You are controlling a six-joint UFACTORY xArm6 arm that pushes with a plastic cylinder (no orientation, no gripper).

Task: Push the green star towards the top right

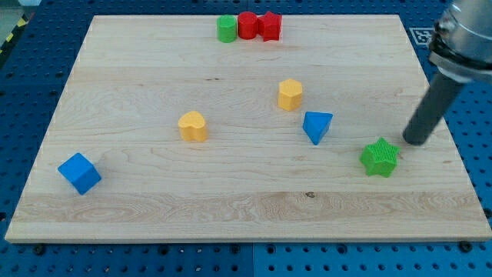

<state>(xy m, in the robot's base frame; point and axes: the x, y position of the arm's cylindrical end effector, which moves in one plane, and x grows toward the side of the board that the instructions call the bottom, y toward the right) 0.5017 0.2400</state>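
Observation:
The green star (380,157) lies on the wooden board (231,192) at the view's lower right. My tip (413,141) stands on the board just to the right of the star and slightly above it, a small gap apart. The dark rod rises from the tip toward the view's upper right corner.
A blue triangular block (317,125) lies left of the star. A yellow block (290,94) sits above that, another yellow block (193,125) at centre left. A blue cube (79,172) is at lower left. A green cylinder (226,28), a red cylinder (247,25) and a red star (270,26) line the top edge.

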